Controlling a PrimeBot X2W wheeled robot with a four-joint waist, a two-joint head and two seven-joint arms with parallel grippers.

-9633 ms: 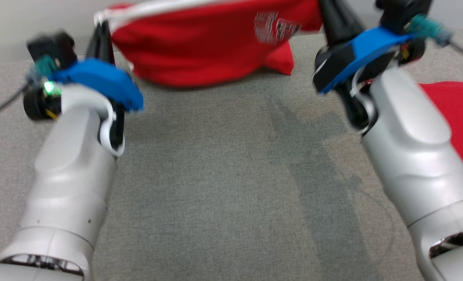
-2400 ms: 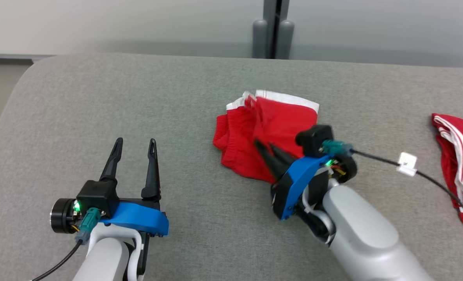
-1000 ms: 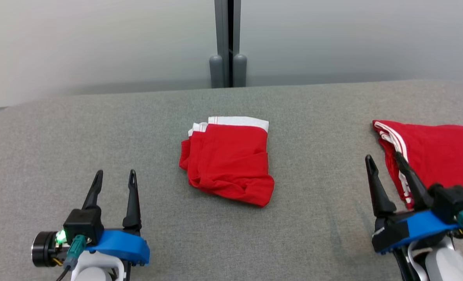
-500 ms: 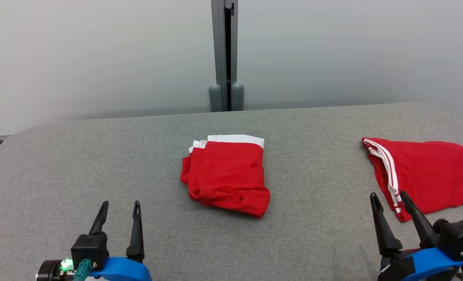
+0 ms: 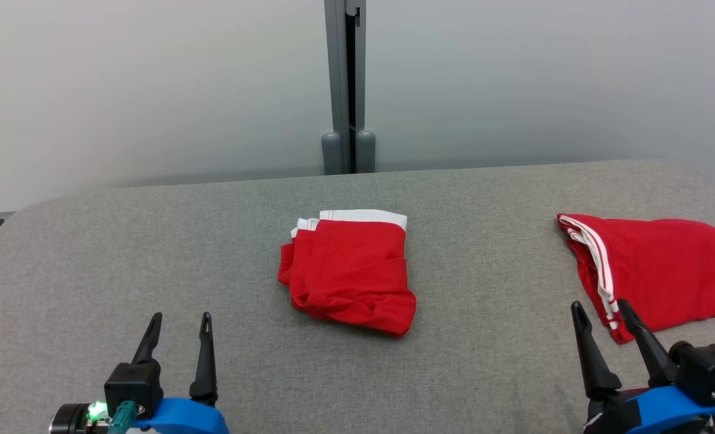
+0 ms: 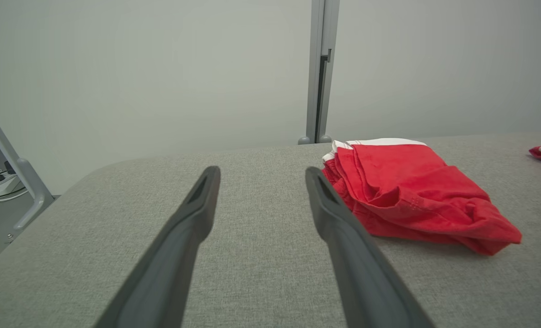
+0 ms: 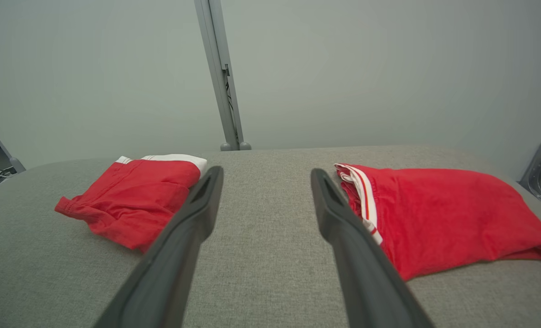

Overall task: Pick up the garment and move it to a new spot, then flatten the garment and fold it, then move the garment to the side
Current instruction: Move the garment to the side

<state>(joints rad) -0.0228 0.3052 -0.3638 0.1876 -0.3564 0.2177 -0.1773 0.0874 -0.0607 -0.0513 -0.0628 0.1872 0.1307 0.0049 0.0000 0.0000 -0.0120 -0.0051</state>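
Garment [image 5: 351, 271] lies folded on the grey table [image 5: 152, 253].

You have the folded garment [image 5: 348, 271] lying centrally on the table [image 5: 152, 241]; a second garment [image 5: 658, 271] lies well apart to its right; a post [image 5: 345, 84] stands behind.

Table top [image 5: 152, 241]: grey woven cloth, matt, coarse weave.
Folded garment [image 5: 351, 271]: soft red cloth, matt, creased; white band smoother.
Second garment [image 5: 664, 271]: like red cloth, white stripes.
My left gripper [image 5: 179, 316], right gripper [image 5: 598, 304]: fingers dark matt plastic, smooth; mounts blue plastic.
Wall [image 5: 152, 90]: pale, smooth, matt.
Post [image 5: 345, 84]: grey metal.
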